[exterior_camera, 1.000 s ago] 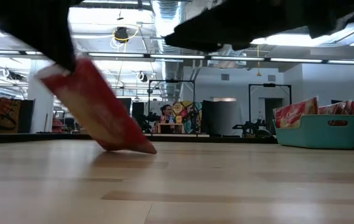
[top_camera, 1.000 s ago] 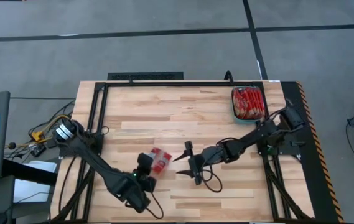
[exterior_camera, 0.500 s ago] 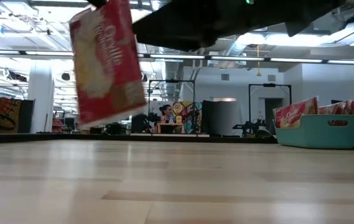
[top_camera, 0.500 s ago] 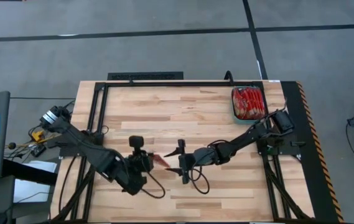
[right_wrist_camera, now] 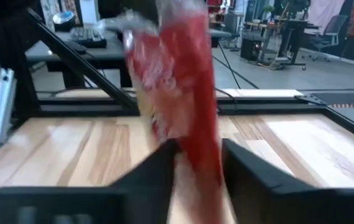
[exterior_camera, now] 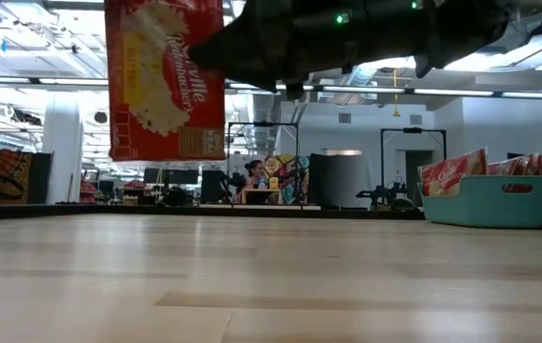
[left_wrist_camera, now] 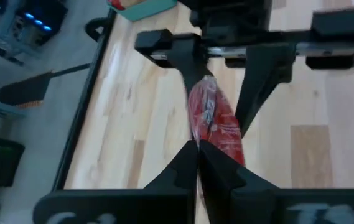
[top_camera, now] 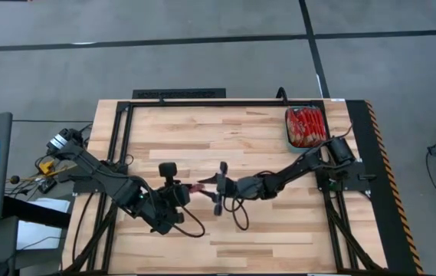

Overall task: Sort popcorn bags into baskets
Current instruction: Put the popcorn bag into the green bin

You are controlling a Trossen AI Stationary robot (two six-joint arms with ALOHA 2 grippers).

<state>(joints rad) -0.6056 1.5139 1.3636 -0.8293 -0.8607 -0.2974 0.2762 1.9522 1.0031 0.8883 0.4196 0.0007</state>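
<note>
My left gripper (top_camera: 189, 190) sits left of the counter's middle, its fingers (left_wrist_camera: 189, 163) pressed together on the near edge of a popcorn bag (top_camera: 201, 186). The bag is up off the counter (top_camera: 279, 230), held on edge between my two arms; from above it is only a thin red sliver. In the low view the same bag (exterior_camera: 166, 81) hangs well above the boards, broad face to the camera, its long axis upright.

Just right of it is my right gripper (top_camera: 219, 187). Its fingers (right_wrist_camera: 155, 168) are spread, one on each side of the bag (right_wrist_camera: 177, 99), which stands upright in the gap between them. I cannot tell whether either pad touches the packet yet. So the bag lies directly between the right fingers, its thin side facing along them. I judge this to be a handover: the right fingers need to close across the bag's flat faces before the left ones let go.

The right arm is the nearer one to the basket (top_camera: 288, 132), which stands at the far right corner of the counter, already packed with red bags (top_camera: 306, 126) standing on edge. The boards between here and there are bare wood, so the path looks open. Little space seems left in the basket, so this bag would probably have to go in on edge too.
</note>
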